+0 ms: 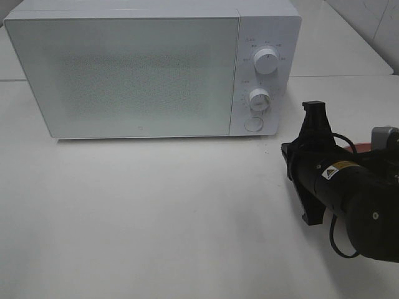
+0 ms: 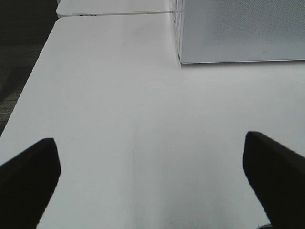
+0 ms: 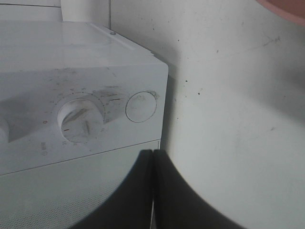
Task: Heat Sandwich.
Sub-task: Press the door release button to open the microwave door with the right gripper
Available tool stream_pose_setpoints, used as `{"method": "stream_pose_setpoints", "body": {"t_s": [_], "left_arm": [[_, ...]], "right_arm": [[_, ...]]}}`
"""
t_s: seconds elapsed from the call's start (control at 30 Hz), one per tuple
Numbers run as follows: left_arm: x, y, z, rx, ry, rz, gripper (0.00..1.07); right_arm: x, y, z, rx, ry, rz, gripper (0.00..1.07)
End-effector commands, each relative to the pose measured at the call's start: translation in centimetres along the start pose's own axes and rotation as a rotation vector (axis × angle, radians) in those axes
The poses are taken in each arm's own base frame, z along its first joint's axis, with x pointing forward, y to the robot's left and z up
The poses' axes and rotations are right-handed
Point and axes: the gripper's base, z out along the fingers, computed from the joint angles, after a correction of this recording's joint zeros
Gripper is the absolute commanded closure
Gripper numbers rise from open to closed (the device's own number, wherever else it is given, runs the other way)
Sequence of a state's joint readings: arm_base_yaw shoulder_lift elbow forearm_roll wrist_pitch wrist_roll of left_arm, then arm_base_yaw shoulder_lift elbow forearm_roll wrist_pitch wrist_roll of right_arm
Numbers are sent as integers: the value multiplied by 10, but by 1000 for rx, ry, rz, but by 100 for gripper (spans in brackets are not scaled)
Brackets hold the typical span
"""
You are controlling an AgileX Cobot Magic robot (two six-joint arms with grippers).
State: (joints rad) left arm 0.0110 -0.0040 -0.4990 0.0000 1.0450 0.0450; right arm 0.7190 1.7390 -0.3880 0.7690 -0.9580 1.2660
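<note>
One pink plate (image 3: 290, 7) rim only in view, right of microwave (image 1: 143, 75); sandwich itself hidden. Probably light, soft, easily crushed: better carried by plate rim than squeezed. Right gripper (image 3: 152, 160) clenched on nothing, pointed toward microwave front, near button (image 3: 141, 106). Left gripper (image 2: 152, 186) spread wide, empty, low above table (image 2: 119, 95).

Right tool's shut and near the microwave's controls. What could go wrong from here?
1. The right tool isn't centred on the round button; pushing forward could strike the lower knob beside it.
2. The microwave door is closed; popping open, it might swing toward the open left tool hovering in front.
3. A pink plate edge lies close by the right arm; a retreat could nudge it.
</note>
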Motion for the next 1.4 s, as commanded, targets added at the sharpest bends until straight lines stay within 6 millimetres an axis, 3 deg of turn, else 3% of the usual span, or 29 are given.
{"method": "stream_pose_setpoints", "body": {"t_s": [0.03, 0.37, 0.73, 1.4], "left_arm": [[1, -1, -3, 5, -39, -9, 3], [1, -1, -3, 5, -39, -9, 3], [1, -1, -3, 5, -39, -9, 3], [1, -1, -3, 5, -39, -9, 3]], "right_arm": [[4, 3, 1, -15, 32, -18, 106], [11, 15, 15, -14, 71, -18, 106], [23, 13, 57, 12, 74, -17, 107], [16, 17, 116, 37, 39, 16, 107]]}}
